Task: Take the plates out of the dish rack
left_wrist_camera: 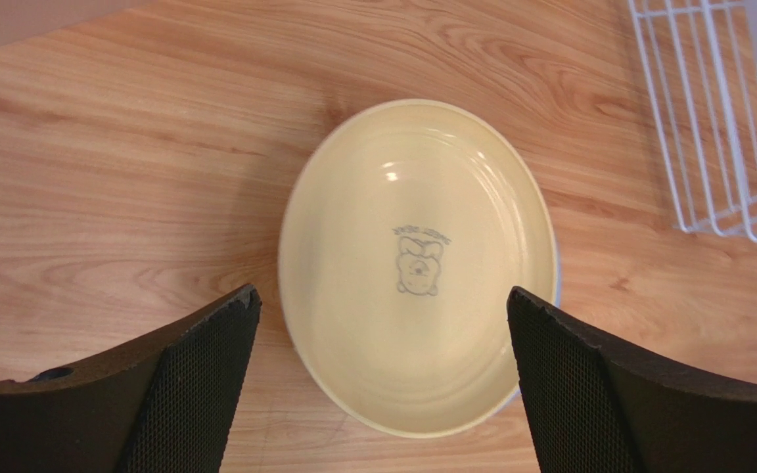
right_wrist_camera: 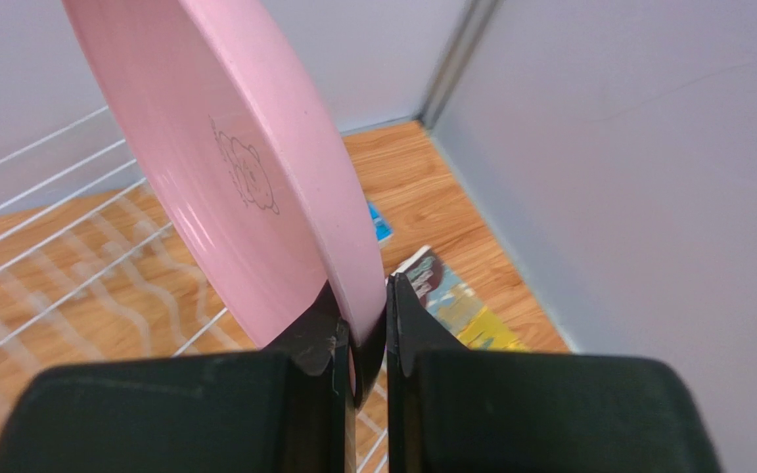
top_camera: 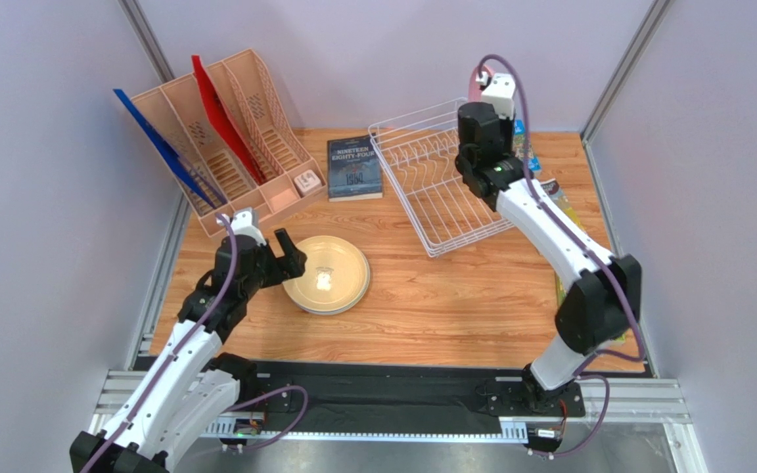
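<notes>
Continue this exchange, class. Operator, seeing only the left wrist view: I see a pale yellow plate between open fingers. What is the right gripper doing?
Observer: The right gripper is shut on the rim of a pink plate, held on edge.
Operator: Where?
Observer: Above the far end of the white wire dish rack.
Operator: What lies left of the rack?
Observer: A book, Nineteen Eighty-Four, beside a peach file organiser.
</notes>
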You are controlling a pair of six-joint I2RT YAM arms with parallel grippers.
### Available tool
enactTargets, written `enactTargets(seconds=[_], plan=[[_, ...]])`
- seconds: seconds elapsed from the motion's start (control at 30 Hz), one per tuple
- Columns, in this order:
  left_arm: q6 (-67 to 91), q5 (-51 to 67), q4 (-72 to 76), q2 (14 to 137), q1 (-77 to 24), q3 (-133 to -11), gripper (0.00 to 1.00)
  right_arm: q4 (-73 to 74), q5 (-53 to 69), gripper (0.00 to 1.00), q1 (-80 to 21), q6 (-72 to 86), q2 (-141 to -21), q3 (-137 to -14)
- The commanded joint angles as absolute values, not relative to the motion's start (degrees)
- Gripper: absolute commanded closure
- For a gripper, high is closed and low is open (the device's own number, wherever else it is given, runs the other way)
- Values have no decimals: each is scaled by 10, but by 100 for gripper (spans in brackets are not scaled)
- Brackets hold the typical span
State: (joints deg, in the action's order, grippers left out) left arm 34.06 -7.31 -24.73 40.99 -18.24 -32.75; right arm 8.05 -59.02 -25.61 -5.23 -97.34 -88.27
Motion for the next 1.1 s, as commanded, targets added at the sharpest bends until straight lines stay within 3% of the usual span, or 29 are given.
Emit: enactTargets(seconds=[0.0,0.17,0.3,0.6,0.97,1.03,1.07], plan=[[298,57,-149,414,-182,-348,0,261,-390,100,-272,122,-873,-843],[303,142,-80,446,-182,-351,0,258,-112,98,-277,220,-774,-732],[323,188,-15,485,-182,-347,0,234,13,99,-286,264,-726,-659],[380,245,91,540,-185,-324,2,181,94,99,-318,308,-721,-585],[384,214,115,575,-200,-316,10,152,171,99,-324,332,-729,-573],[384,211,116,578,-202,-317,14,149,184,98,-323,337,-729,-574],[383,209,118,584,-202,-317,22,149,194,98,-324,339,-730,-574]])
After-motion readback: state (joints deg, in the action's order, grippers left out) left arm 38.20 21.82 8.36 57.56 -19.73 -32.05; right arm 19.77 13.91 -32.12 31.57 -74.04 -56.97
